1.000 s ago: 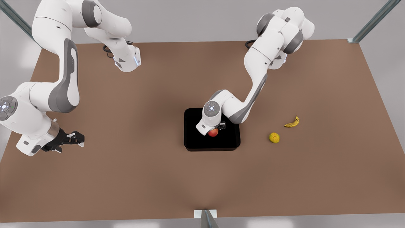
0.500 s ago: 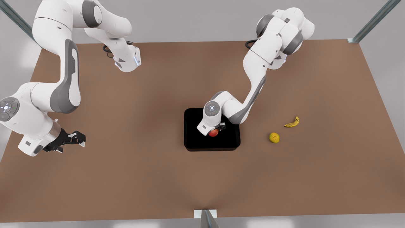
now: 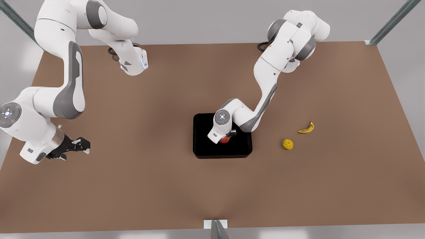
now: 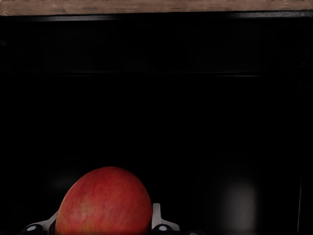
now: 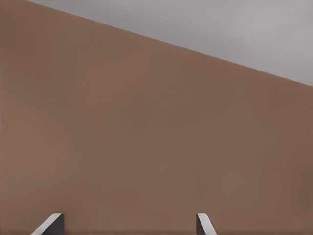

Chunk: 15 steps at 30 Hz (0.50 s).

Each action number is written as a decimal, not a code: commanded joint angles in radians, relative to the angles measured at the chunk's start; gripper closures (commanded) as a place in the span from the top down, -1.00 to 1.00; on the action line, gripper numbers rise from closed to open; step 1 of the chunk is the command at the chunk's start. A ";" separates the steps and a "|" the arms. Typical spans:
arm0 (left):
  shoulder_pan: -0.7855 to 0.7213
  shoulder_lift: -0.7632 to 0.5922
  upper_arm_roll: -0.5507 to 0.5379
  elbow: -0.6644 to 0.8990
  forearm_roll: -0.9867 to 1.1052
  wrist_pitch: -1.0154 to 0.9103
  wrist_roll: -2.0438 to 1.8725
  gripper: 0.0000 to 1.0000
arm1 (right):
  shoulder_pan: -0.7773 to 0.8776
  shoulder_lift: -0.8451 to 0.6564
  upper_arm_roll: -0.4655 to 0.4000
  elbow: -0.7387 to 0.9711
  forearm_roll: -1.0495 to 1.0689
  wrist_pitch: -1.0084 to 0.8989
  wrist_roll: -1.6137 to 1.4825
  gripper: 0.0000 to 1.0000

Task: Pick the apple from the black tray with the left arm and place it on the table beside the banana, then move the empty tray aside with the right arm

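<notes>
My left gripper straddles the apple in the black tray mid-table, fingers flanking it; grip not confirmed. Right gripper waits far left, fingers wide apart. Banana lies right of tray

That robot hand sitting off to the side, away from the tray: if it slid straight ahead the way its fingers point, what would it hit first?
Probably nothing: the right hand, open, points across bare table. Its line seems to run toward the table's edge.
</notes>
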 commanded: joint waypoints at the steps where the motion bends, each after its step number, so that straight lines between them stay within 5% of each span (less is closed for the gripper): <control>1: 0.004 -0.031 0.000 0.005 -0.001 -0.087 -0.017 0.50 | -0.001 -0.001 0.000 0.000 0.001 -0.001 -0.006 1.00; 5: 0.171 -0.287 0.000 0.020 -0.050 -0.458 0.256 0.51 | 0.001 0.000 0.000 0.000 0.001 -0.001 0.003 1.00; 8: 0.378 -0.343 0.008 0.057 -0.040 -0.563 0.572 0.51 | 0.048 -0.009 0.006 0.005 0.007 -0.036 0.029 1.00; 12: 0.575 -0.245 0.011 0.040 0.051 -0.432 0.805 0.51 | 0.303 -0.016 0.006 0.146 0.005 -0.232 0.532 1.00; 15: 0.683 -0.246 0.009 -0.130 0.048 -0.193 0.924 0.52 | 0.439 -0.007 0.000 0.198 0.007 -0.240 0.799 1.00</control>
